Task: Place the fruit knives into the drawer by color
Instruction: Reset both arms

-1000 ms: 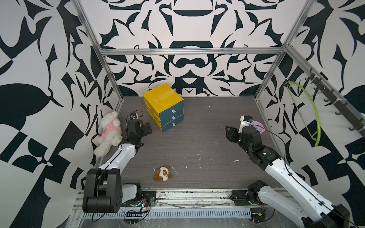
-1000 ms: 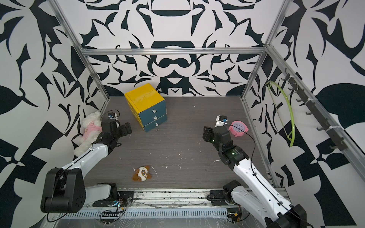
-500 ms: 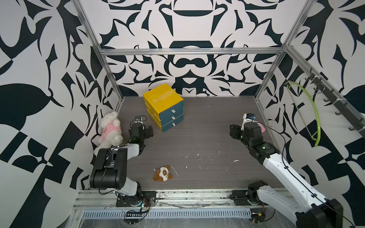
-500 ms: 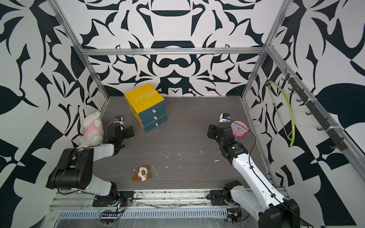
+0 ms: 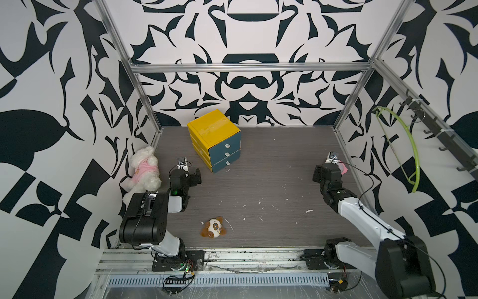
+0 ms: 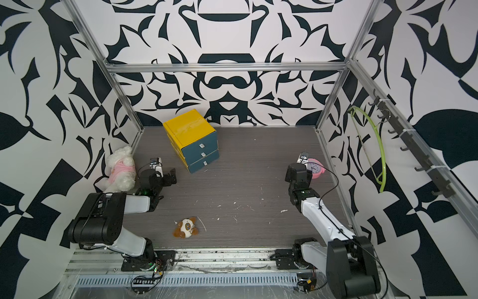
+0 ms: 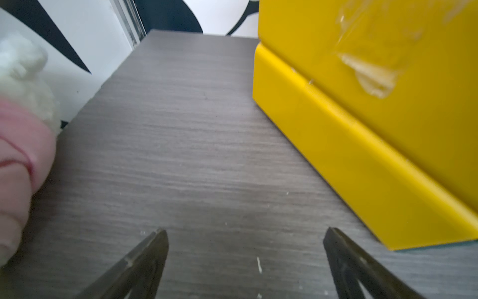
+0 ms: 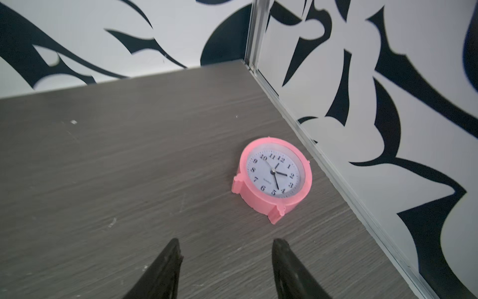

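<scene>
No fruit knives show in any view. The drawer unit (image 5: 214, 139) (image 6: 191, 137), a yellow case with three teal drawer fronts, stands at the back left, and all three drawers are shut. My left gripper (image 5: 195, 178) (image 6: 170, 176) hovers low, in front of and to the left of the unit. Its jaws (image 7: 245, 233) are wide open over bare table, with the unit's yellow side (image 7: 388, 103) close by. My right gripper (image 5: 323, 170) (image 6: 297, 169) is near the right wall, open (image 8: 226, 243) and empty.
A pink alarm clock (image 5: 342, 168) (image 6: 316, 169) (image 8: 275, 178) lies just beyond the right gripper, by the wall. A white plush dog in pink (image 5: 143, 170) (image 7: 23, 129) lies against the left wall. A brown-and-white plush toy (image 5: 214, 227) lies front centre. A green hanger (image 5: 416, 160) hangs on the right wall.
The left arm has folded back toward its base, and its gripper has moved lower, toward the table. The right gripper has moved toward the right wall and the clock.
</scene>
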Motion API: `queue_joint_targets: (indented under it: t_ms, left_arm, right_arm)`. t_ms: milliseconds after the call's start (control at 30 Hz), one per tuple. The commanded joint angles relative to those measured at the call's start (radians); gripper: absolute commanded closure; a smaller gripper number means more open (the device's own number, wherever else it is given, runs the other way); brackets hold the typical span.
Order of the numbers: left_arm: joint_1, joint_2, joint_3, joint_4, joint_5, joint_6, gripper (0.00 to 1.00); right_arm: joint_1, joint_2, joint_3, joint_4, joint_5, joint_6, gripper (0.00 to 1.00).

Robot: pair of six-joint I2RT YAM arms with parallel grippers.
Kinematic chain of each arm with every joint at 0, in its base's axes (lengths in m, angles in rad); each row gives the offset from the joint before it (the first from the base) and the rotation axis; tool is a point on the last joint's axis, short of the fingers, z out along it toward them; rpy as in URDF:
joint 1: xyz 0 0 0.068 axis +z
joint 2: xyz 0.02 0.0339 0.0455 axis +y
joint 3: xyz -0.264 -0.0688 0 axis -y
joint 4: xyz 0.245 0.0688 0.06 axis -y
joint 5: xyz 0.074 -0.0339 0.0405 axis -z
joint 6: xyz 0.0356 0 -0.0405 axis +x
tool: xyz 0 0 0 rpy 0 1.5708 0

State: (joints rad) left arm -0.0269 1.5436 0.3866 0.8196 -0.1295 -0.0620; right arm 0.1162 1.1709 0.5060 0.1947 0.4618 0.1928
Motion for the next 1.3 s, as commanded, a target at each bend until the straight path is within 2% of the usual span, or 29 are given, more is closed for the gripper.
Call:
queue_joint_targets:
  t_ms: [0,267,367,467,600,633,667,1267]
  left_arm:
    - [0.004,-0.003,-0.005,0.047,0.015,0.001,0.01]
    - [0.004,-0.005,-0.001,0.038,0.014,0.001,0.01]
    - [0.004,-0.005,-0.001,0.039,0.014,0.001,0.01]
    - [0.004,-0.004,0.000,0.036,0.014,0.001,0.01]
    - [0.004,-0.004,0.000,0.036,0.014,0.001,0.01]
    - [0.004,-0.005,0.000,0.036,0.014,0.002,0.01]
    - [0.004,-0.005,0.000,0.035,0.015,0.001,0.01]
    - [0.004,-0.005,0.000,0.037,0.014,0.001,0.01]
  right_arm:
    - [-0.007,0.074,-0.013,0.224,0.045,-0.102,0.42]
    - [-0.026,0.269,-0.073,0.491,-0.087,-0.139,0.42]
    - [-0.030,0.360,-0.127,0.662,-0.111,-0.150,0.42]
    - [-0.041,0.382,-0.144,0.699,-0.176,-0.163,0.41]
    - [-0.040,0.384,-0.153,0.714,-0.162,-0.174,0.41]
    - [-0.035,0.382,-0.152,0.708,-0.135,-0.168,0.02]
    - [-0.033,0.384,-0.149,0.707,-0.131,-0.164,0.00]
    - [-0.033,0.380,-0.148,0.699,-0.130,-0.161,0.00]
